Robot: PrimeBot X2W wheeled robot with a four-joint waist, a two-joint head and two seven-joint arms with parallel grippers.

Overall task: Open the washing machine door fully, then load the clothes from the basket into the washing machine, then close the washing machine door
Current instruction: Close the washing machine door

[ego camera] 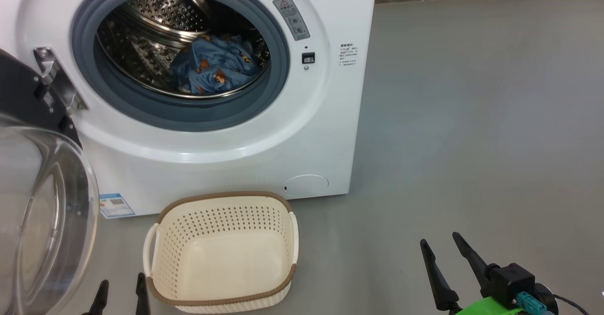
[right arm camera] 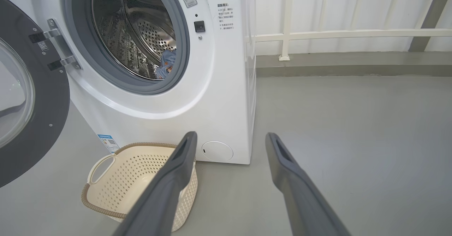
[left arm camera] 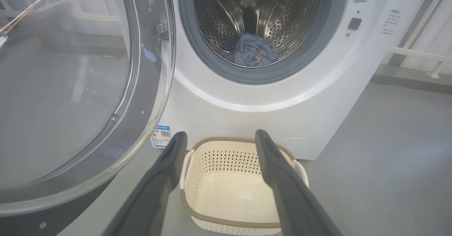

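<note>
Grey floor (ego camera: 472, 140): basket (ego camera: 222, 198) before washing machine (ego camera: 226, 164) (door (ego camera: 19, 93) open).

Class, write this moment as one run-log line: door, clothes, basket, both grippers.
door: open | clothes: in drum | basket: empty | left gripper: open, empty | right gripper: open, empty | next: close door

The washing machine (ego camera: 226, 154) is glossy white; its drum (ego camera: 155, 18) perforated steel; the basket (ego camera: 222, 253) matt perforated plastic; the clothes (ego camera: 217, 65) soft cloth.
</note>
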